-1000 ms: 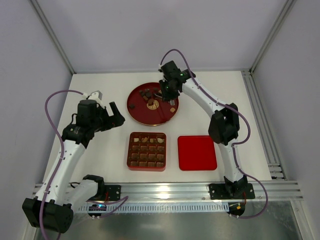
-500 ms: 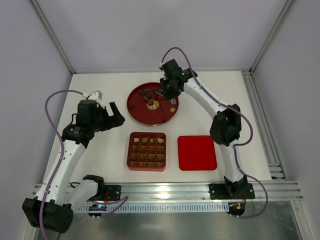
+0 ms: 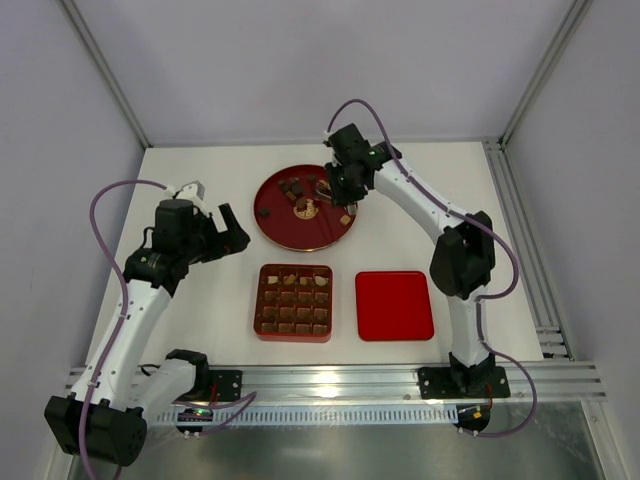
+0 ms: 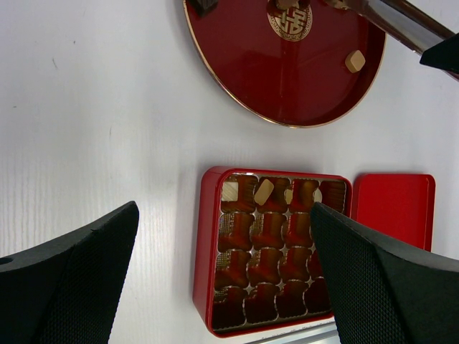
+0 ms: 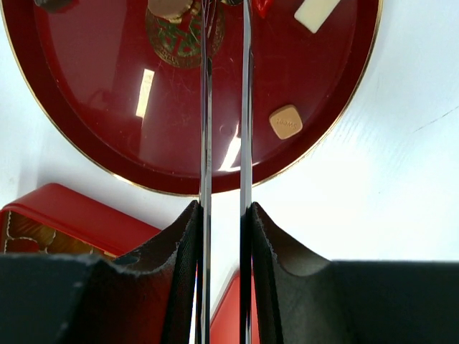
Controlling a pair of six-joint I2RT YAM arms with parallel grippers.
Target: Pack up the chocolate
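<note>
Several pieces of chocolate (image 3: 290,187) lie on a round red plate (image 3: 275,228); a mid-brown piece (image 5: 285,122) and a cream piece (image 5: 315,13) sit near its right rim. More pieces lie in the back row of the red grid box (image 3: 293,302). My right gripper (image 3: 343,178) hangs over the plate's far right, shut on metal tongs (image 5: 204,107). Their two blades run up out of the right wrist view, so the tips are hidden. My left gripper (image 3: 232,228) stands open above the table left of the plate, holding nothing. In the left wrist view the box (image 4: 204,251) lies between its fingers (image 4: 86,272).
The flat red lid (image 3: 394,305) lies to the right of the box, also visible as the lid (image 4: 393,208) from the left wrist. White table stretches to the left of the box and plate. Frame posts and a rail bound the table's edges.
The right arm has swung a little to the right and to the front over the plate with the tongs. The left arm has not moved.
</note>
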